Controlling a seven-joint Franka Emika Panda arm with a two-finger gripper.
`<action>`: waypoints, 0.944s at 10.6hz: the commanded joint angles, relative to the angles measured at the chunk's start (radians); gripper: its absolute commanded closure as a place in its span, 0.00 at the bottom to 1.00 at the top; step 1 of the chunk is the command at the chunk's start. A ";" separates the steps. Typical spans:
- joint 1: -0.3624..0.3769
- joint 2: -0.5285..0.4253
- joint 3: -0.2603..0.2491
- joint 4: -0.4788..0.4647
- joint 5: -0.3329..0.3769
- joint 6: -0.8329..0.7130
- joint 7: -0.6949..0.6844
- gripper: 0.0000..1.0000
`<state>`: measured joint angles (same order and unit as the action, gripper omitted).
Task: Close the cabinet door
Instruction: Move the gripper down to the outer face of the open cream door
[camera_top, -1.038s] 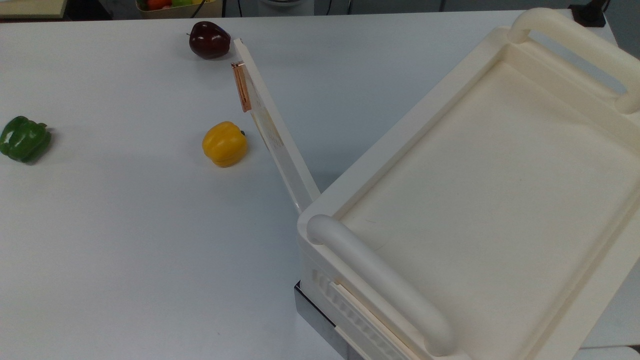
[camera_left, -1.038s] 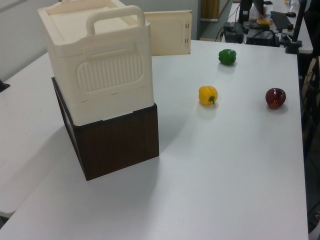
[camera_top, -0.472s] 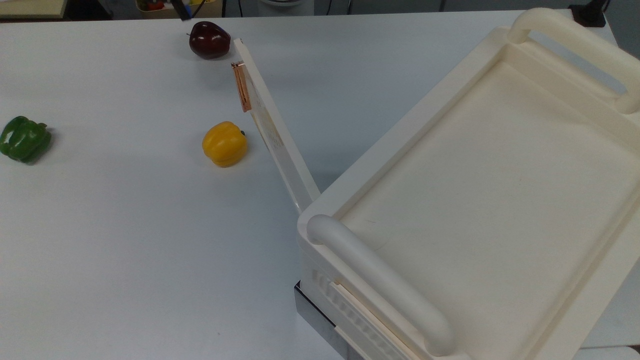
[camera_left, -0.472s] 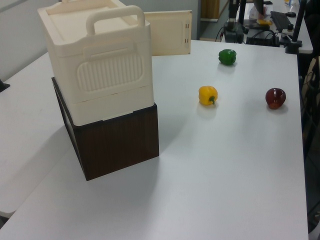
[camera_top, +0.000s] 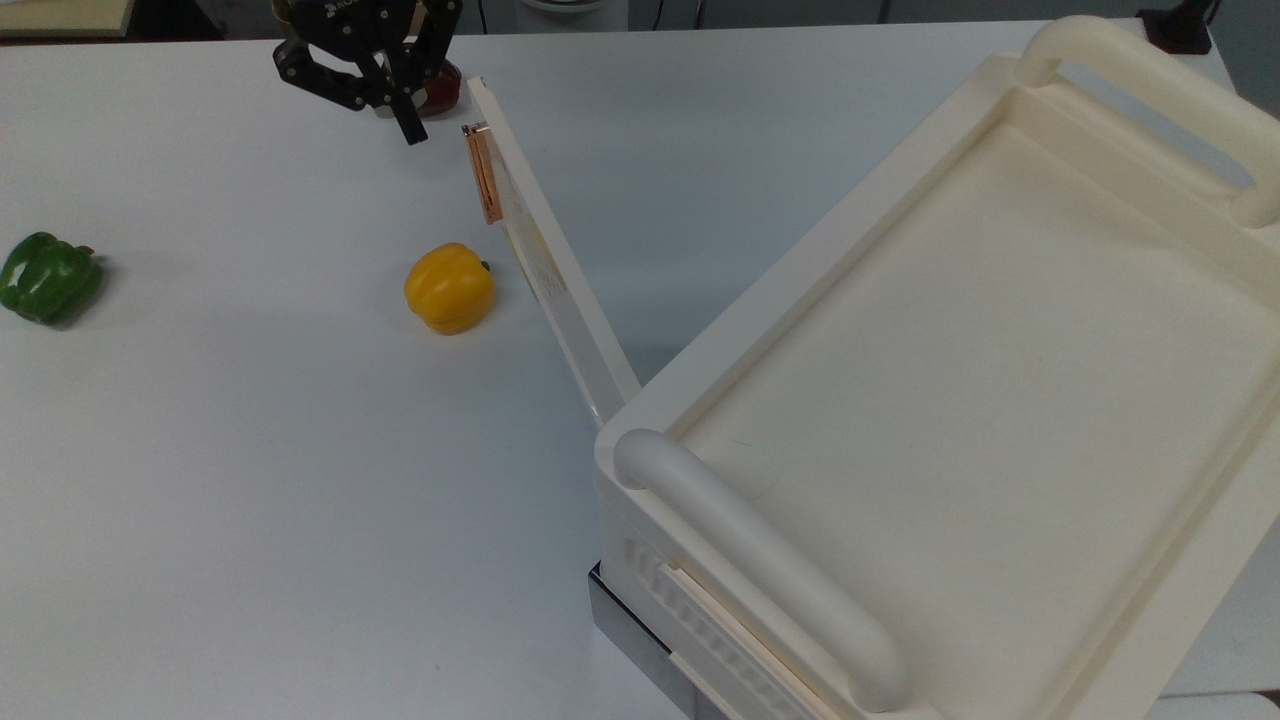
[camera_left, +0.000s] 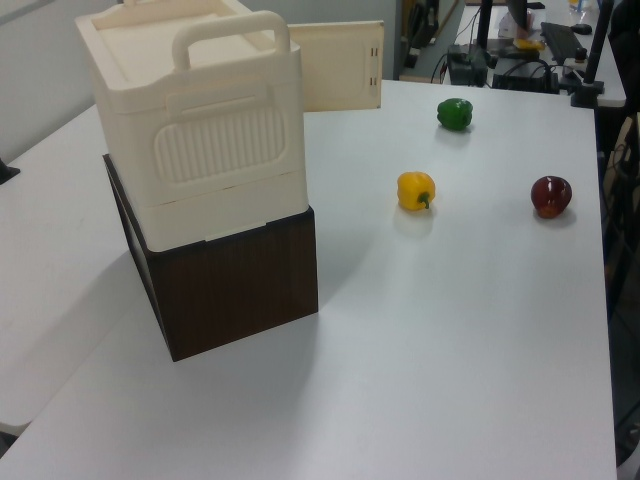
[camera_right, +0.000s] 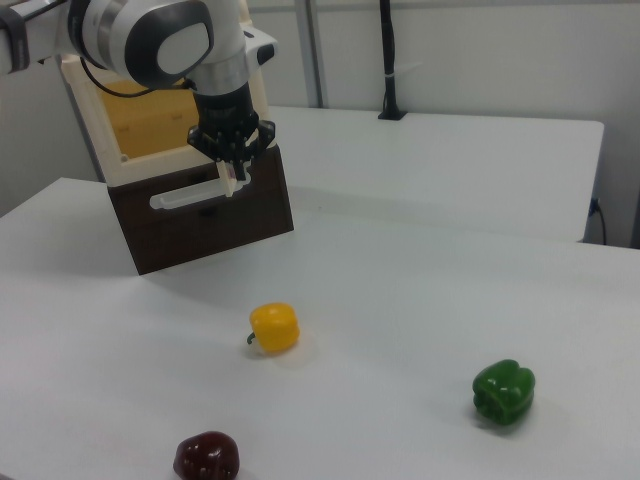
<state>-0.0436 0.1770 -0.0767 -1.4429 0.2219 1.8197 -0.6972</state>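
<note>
Door swung wide off cabinet; gripper just beside its free edge, near copper handle, fingers together. Risk: grazing the thin edge, or knocking red apple nearby.

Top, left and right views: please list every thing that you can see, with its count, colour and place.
cabinet: one, cream-white, on a dark brown base, the top view's right.
cabinet door: one, cream-white with copper handle strip, swung open.
yellow pepper: one, beside the door.
green pepper: one, the top view's far left.
dark red apple: one, near the door's free edge.
table: one, white.
gripper: one, black, high above the table near the yellow pepper.
</note>
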 joint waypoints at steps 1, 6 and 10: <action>0.054 -0.004 -0.008 -0.008 -0.001 0.118 -0.134 1.00; 0.097 0.065 -0.008 -0.017 -0.025 0.393 -0.244 1.00; 0.157 0.067 -0.006 -0.034 -0.009 0.414 -0.260 1.00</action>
<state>0.0687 0.2601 -0.0756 -1.4519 0.2112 2.2113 -0.9409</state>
